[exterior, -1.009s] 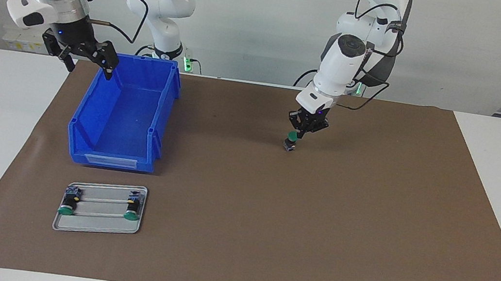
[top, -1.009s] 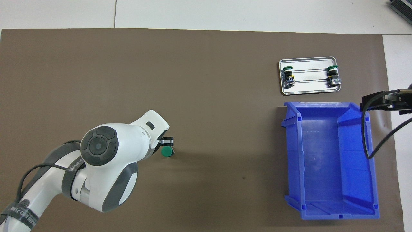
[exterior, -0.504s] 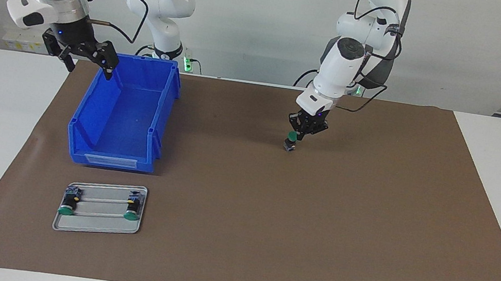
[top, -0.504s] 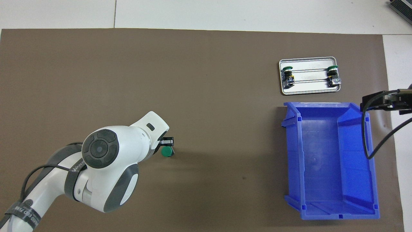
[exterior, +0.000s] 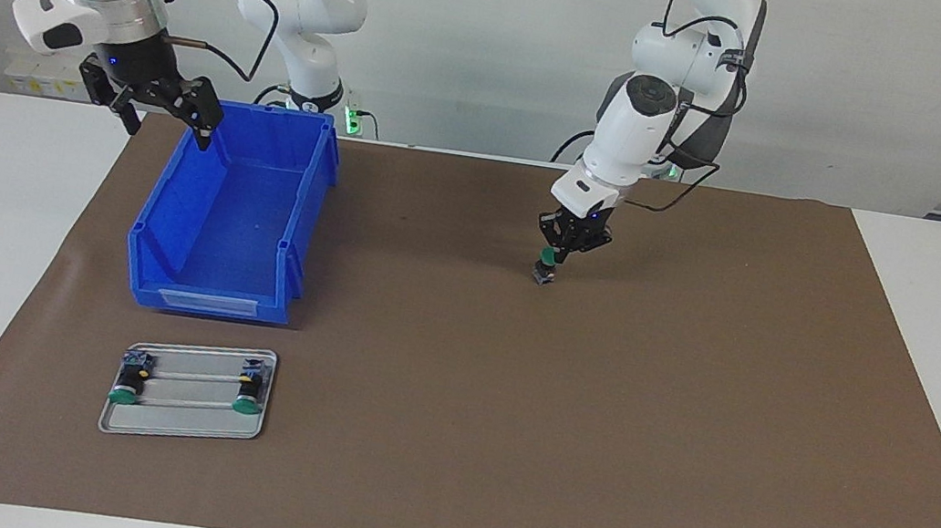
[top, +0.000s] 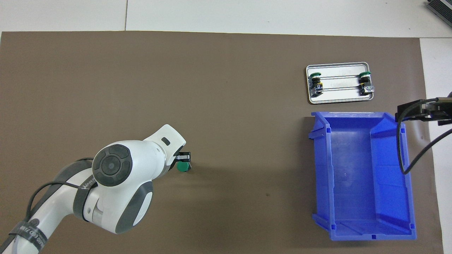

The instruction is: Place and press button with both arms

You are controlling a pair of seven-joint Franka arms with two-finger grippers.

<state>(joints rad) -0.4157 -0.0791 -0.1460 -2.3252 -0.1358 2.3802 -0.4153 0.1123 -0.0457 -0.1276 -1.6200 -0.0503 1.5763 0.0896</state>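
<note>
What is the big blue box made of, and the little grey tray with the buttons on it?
The blue bin looks like moulded plastic: one even, bright colour, slightly glossy walls, with ribs and a moulded lip. The grey tray looks like metal, probably aluminium or steel: thin, silvery, with a rolled rim that catches the light. The two buttons lying on it seem plastic, with smooth green caps.

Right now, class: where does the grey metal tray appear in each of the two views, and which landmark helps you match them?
Facing view: the grey metal tray lies low in the picture, at the right arm's end of the table.
Overhead view: the tray lies high in the picture, at that same end.
Shared landmark: the blue bin, beside the tray and nearer to the robots.
</note>
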